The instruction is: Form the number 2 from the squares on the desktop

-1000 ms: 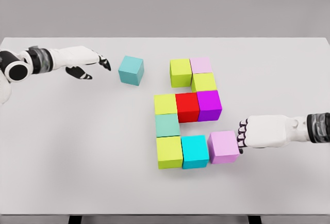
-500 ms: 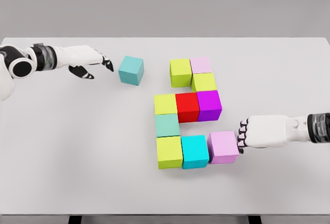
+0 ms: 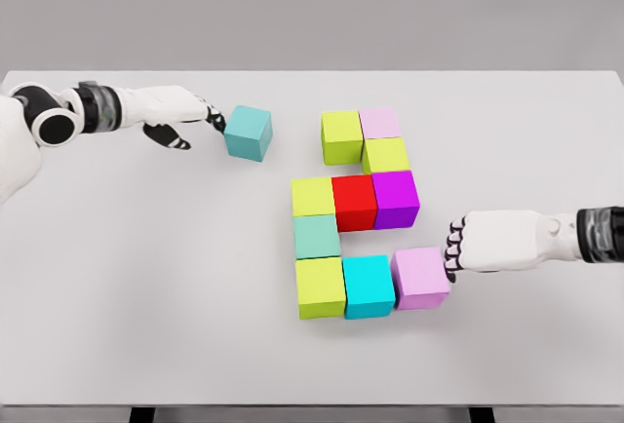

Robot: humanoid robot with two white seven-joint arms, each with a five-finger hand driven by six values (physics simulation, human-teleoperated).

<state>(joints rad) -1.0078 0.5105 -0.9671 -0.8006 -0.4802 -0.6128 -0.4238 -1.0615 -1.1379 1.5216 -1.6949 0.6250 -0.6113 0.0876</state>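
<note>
Head view: on the white counter (image 3: 146,277), the nearest row holds a lime cube (image 3: 321,288), a cyan cube (image 3: 369,287) and a light purple cube (image 3: 421,278). The right hand (image 3: 475,245), fingers curled and grasping nothing, presses its knuckles against that purple cube's right side. Farther back, the left hand (image 3: 178,114), fingers extended and released, touches the separate teal cube (image 3: 248,133) with its fingertips.

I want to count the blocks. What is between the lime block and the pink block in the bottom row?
In the head view, one cyan block sits between the lime block and the pink block.
</note>
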